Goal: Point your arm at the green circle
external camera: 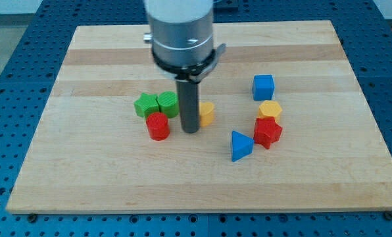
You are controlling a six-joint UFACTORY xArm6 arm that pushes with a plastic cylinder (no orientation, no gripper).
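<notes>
Beside my tip (191, 130): red cylinder (158, 126), yellow block (206, 113).

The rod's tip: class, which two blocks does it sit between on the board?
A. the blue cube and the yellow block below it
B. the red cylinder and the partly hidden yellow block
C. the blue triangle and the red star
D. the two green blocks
B: my tip rests on the board with the red cylinder at its left and the yellow block half hidden behind the rod at its right.

1 cam, high front view, angled down, whole board (354, 191)
</notes>
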